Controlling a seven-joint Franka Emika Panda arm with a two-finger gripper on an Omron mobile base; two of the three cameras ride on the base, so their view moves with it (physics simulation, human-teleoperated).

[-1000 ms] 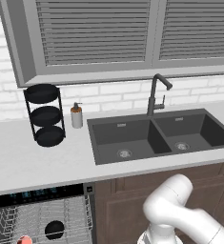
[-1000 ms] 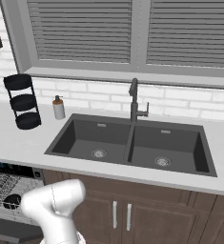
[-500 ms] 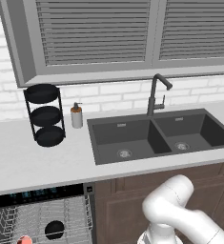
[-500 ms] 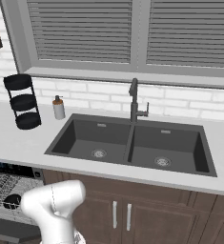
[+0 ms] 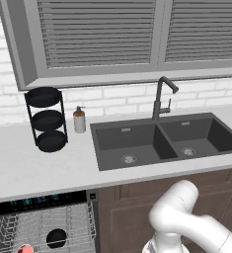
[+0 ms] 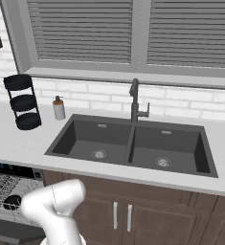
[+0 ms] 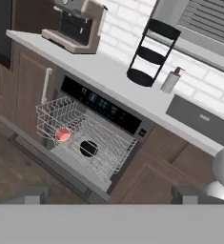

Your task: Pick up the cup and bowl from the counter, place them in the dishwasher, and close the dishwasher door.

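The dishwasher (image 7: 101, 103) stands open under the counter (image 7: 108, 76), its wire rack (image 7: 80, 128) pulled out over the lowered dishwasher door (image 7: 46, 159). In the rack the cup (image 7: 62, 134) shows its red inside, and the black bowl (image 7: 88, 148) lies just beside it. The left base view has the bowl (image 5: 56, 238) and cup (image 5: 24, 248) in the rack at the bottom left; the right base view shows the bowl (image 6: 11, 202). My gripper (image 7: 111, 196) is open and empty, held well above and back from the rack.
A three-tier wire stand (image 5: 47, 118) and a soap dispenser (image 5: 79, 120) stand on the counter left of the dark double sink (image 5: 157, 141) with its faucet (image 5: 162, 96). A coffee machine (image 7: 77, 24) sits at the counter's far end. Brown cabinets (image 6: 133, 210) run below.
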